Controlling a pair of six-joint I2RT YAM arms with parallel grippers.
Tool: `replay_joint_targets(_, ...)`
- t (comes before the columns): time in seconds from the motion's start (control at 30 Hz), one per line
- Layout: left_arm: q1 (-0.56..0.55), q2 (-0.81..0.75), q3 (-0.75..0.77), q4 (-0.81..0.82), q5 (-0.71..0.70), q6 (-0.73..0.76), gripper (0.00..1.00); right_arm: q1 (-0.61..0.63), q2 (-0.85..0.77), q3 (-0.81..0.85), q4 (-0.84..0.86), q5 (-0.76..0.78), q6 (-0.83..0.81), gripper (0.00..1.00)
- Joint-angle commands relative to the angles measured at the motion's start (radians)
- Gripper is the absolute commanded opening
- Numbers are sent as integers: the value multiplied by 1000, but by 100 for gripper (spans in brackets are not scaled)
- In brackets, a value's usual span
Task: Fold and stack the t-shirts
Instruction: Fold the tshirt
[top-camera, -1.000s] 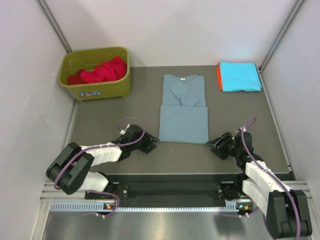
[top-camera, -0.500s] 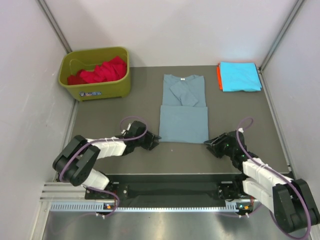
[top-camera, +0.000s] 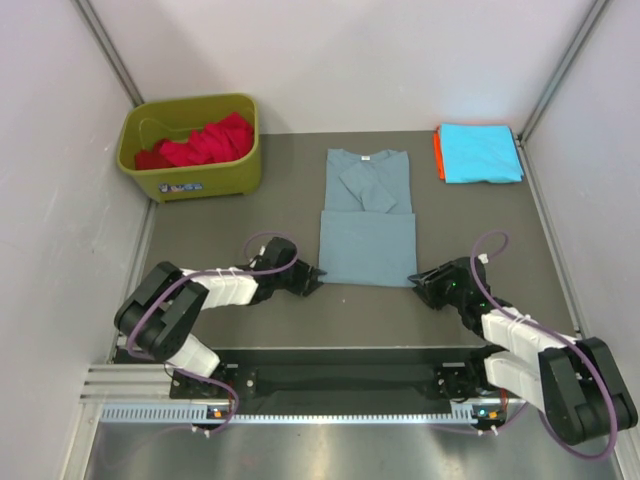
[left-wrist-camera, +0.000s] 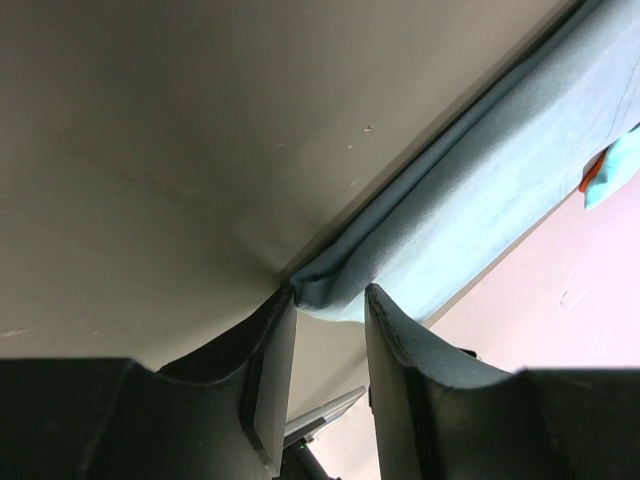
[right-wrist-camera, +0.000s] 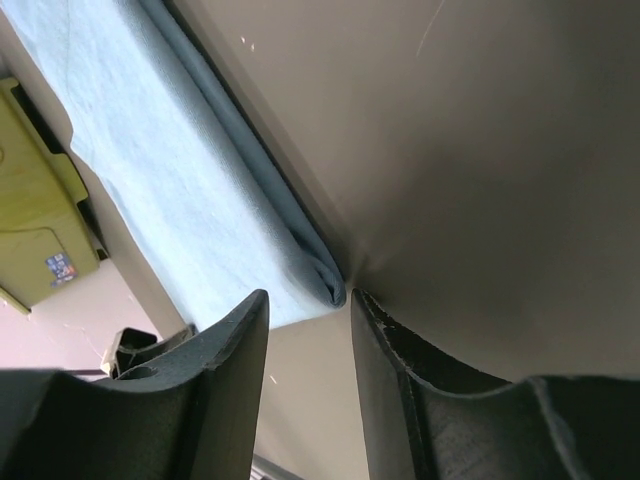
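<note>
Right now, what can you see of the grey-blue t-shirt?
The grey-blue t-shirt looks like soft matte cotton, lying flat on the table, neck label at the far end, sleeves folded in, its near part doubled over. Its two near corners sit between the open jaws of the left gripper and right gripper.

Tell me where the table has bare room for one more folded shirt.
Bare table lies between the olive bin and the grey-blue t-shirt, and between that shirt and the cyan t-shirt. Crowded: the near edge, where the left gripper and right gripper meet its corners.
</note>
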Motion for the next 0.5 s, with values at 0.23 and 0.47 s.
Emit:
replay_joint_targets(0.23,-3,-61,-30,-213,-40,-36,43,13,33,5,-62,50,-10,38)
replay_joint_targets(0.47,-1,-10,-27,-173,-38,-56,42,13,67,16,-49,44,-20,37)
